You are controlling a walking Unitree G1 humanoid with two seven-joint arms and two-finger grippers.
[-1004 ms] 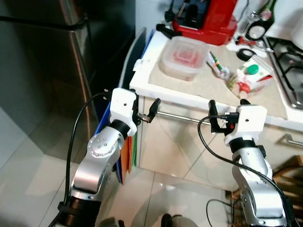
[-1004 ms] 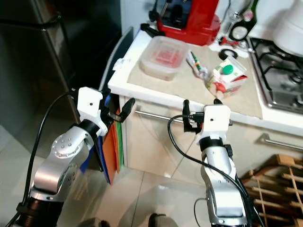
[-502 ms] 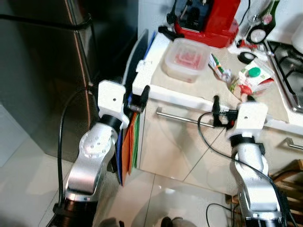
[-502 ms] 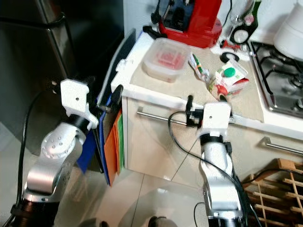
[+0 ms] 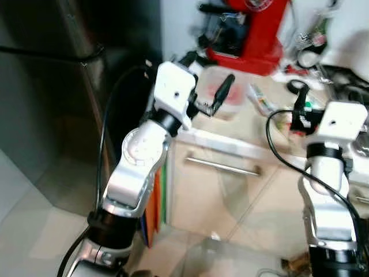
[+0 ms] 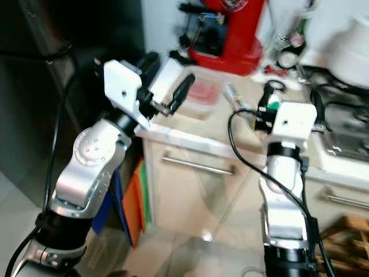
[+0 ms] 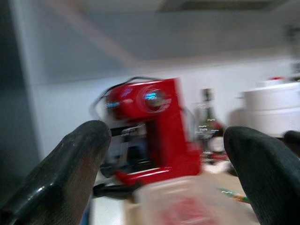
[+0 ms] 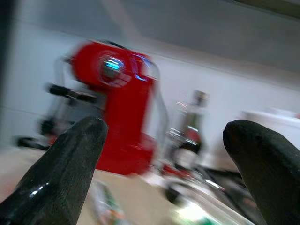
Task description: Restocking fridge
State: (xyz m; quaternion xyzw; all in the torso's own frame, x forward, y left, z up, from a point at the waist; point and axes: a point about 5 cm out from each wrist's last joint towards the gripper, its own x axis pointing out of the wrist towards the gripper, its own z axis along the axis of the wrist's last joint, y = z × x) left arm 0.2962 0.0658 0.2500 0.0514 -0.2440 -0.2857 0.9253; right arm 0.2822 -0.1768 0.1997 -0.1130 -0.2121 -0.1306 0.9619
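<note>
Clear food container (image 5: 230,92) sits on the bench (image 5: 271,124) before the red coffee machine (image 5: 253,29), near the edge. Left tool (image 5: 209,86) hovers just over it, fingers spread, empty. Right tool (image 7: 290,140) raised nearby, spread, empty. Step looks like reach-to-grasp; next: lower and close on container. Fridge (image 5: 57,86) stands left, shut.

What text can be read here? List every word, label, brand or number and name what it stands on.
No text can be read in these pictures; all views are blurred by motion.
Red coffee machine: no legible brand or lettering.
Carton with a green cap: its print is too blurred to read.
Clear food container: no label visible.
</note>
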